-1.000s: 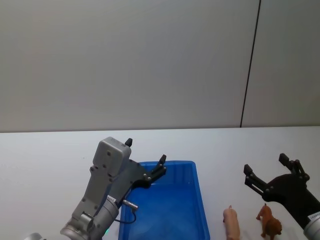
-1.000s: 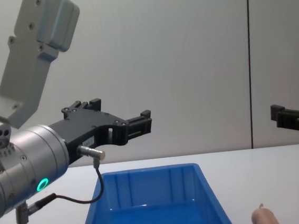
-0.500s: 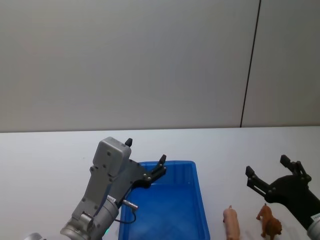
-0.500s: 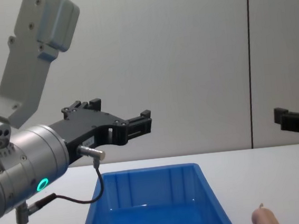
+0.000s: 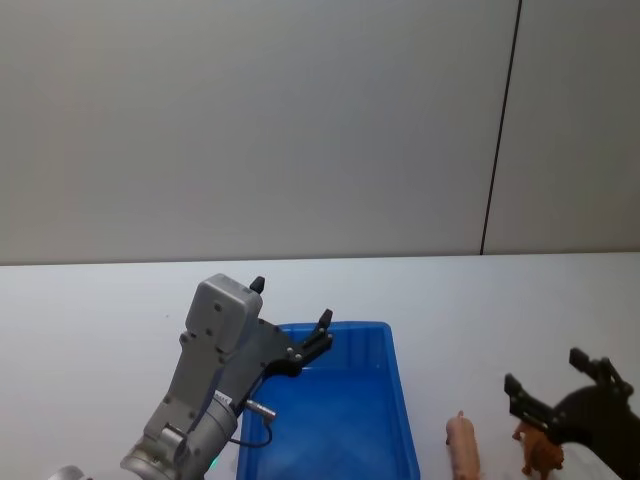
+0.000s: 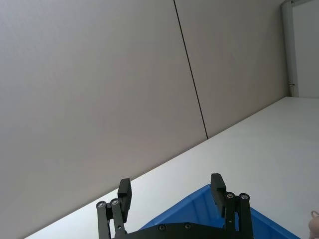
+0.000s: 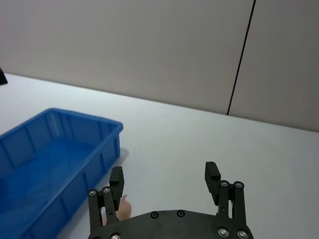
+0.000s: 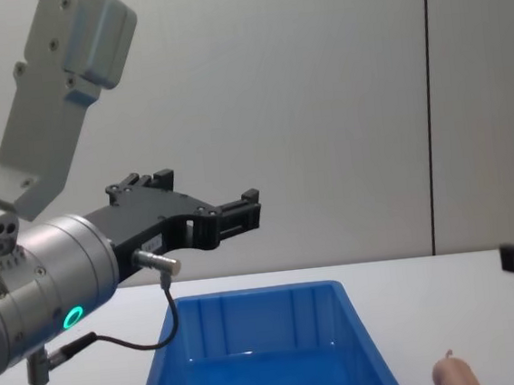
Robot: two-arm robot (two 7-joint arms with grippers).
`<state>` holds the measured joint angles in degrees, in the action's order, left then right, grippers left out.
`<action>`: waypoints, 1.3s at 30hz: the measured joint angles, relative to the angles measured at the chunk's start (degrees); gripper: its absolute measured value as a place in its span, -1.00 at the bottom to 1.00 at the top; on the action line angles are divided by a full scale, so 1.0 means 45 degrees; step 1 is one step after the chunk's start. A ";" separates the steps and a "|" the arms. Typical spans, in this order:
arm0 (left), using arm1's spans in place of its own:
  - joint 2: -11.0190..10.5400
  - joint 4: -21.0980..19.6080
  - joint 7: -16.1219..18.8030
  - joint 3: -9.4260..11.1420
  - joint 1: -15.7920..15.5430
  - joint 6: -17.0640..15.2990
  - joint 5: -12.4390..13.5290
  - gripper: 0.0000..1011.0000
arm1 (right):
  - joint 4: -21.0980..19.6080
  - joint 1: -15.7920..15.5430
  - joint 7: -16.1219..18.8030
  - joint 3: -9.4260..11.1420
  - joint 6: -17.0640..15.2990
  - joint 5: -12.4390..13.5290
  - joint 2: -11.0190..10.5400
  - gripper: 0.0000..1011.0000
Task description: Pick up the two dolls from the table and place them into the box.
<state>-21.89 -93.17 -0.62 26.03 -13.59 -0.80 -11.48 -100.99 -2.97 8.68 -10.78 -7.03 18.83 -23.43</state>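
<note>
Blue box [image 5: 403,420] under left gripper [image 5: 291,300], right gripper [image 5: 545,368] over dog [image 5: 537,460] beside pig [image 5: 462,445] (all fingers apart)

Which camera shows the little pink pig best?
The head view: the pig lies nearly whole on the table, right of the blue box. The chest view catches just its top; both wrist views catch only a pink sliver.
</note>
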 joint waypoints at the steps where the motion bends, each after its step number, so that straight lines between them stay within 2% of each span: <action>1: 0.0000 0.0000 0.0000 0.0000 0.0000 0.0000 0.0000 0.98 | -0.0016 -0.0057 0.0052 0.0016 -0.0097 0.0001 -0.0058 0.98; 14: 0.0000 0.0000 0.0000 -0.0001 0.0000 -0.0001 0.0000 0.98 | -0.0057 -0.0560 0.0237 0.0089 -0.0967 -0.0078 -0.0429 0.98; 32: 0.0000 0.0000 0.0000 -0.0001 0.0000 0.0000 0.0000 0.98 | 0.0797 -0.0387 0.0201 -0.0092 -0.2012 -0.0333 -0.0160 0.98; 35: 0.0000 0.0000 0.0000 -0.0001 0.0000 0.0000 0.0000 0.98 | 0.0927 -0.0319 0.0222 -0.0113 -0.2115 -0.0306 -0.0091 0.92; 39: 0.0000 0.0000 0.0000 0.0000 0.0000 0.0000 0.0000 0.98 | 0.1133 -0.0187 0.0252 -0.0153 -0.2222 -0.0232 0.0036 0.74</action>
<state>-21.89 -93.18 -0.63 26.03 -13.59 -0.80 -11.48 -95.89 -3.82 9.82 -11.47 -17.03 17.78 -23.27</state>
